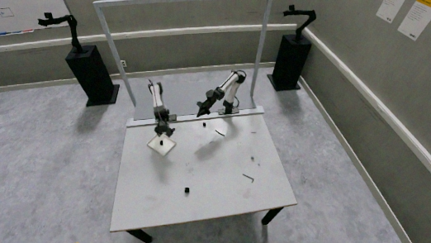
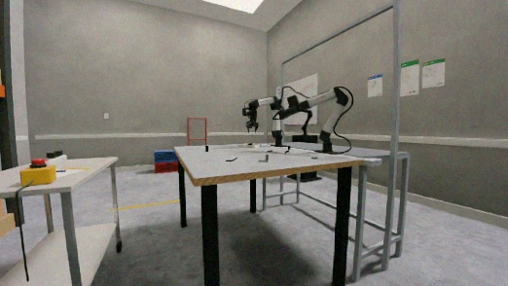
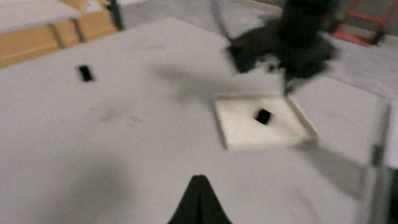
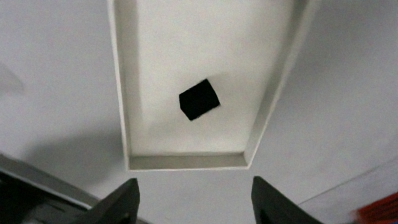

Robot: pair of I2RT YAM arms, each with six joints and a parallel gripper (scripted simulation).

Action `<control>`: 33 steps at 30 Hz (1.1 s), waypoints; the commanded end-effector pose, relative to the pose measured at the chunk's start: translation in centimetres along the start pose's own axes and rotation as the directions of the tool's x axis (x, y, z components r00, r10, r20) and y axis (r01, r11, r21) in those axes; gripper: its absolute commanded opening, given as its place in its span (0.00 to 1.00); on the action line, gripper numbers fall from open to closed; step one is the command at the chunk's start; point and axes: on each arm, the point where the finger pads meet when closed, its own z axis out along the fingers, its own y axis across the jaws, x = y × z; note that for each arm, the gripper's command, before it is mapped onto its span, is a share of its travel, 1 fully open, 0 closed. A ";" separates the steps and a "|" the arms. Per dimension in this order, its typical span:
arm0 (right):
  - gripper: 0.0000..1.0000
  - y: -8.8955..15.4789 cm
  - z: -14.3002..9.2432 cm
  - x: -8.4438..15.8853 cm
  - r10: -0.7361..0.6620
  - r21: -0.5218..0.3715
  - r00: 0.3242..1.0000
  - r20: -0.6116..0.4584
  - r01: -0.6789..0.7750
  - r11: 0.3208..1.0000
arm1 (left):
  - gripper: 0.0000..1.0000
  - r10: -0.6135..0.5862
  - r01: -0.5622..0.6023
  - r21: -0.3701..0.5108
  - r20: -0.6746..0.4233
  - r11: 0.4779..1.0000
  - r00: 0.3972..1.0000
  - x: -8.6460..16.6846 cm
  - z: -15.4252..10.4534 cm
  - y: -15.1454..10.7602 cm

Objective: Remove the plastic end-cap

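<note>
One black block (image 1: pixel 187 190) (image 2: pixel 206 148) (image 3: pixel 85 73) stands nearest in the top view, toward the near edge of the table (image 1: pixel 153 207) (image 2: pixel 263 167) (image 3: pixel 160 140) (image 4: pixel 50 60), left of its middle. Nearer the near right corner lies a thin bent rod (image 1: pixel 248 178) (image 2: pixel 232 159), with a small grey piece (image 1: pixel 252 158) (image 2: pixel 266 159) farther back by the right edge. Beyond, toward the far left corner, the parts tray (image 1: pixel 151 145) (image 3: pixel 220 127) (image 4: pixel 187 162) holds the black end-cap (image 1: pixel 161 143) (image 3: pixel 263 116) (image 4: pixel 199 99), apart from its walls. The right gripper (image 1: pixel 165 133) (image 2: pixel 252 129) (image 3: pixel 283 85) (image 4: pixel 195 186) is above the tray, its fingers spread with nothing between them. Near the far edge, the left gripper (image 1: pixel 201 114) (image 3: pixel 199 184) hangs above the table, its bare fingertips pressed together.
</note>
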 end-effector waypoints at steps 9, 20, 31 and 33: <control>0.60 0.1 -4.9 1.5 0.579 -0.094 0.775 0.255 -0.576 0.812 | 0.00 -0.022 0.072 -0.265 0.184 0.962 0.983 -7.5 -3.9 11.1; 0.60 0.1 -8.4 4.0 0.825 -0.211 0.416 0.381 -0.830 0.516 | 0.00 0.021 0.182 -0.621 0.304 0.762 0.952 -11.1 -13.9 25.0; 0.60 0.1 -8.7 4.3 0.826 -0.211 0.406 0.392 -0.834 0.510 | 0.00 0.059 0.220 -0.729 0.337 0.648 0.940 -12.0 -19.3 28.8; 0.60 0.2 -8.6 4.3 0.827 -0.211 0.407 0.389 -0.834 0.510 | 0.00 0.066 0.223 -0.734 0.342 0.641 0.937 -12.2 -19.6 29.0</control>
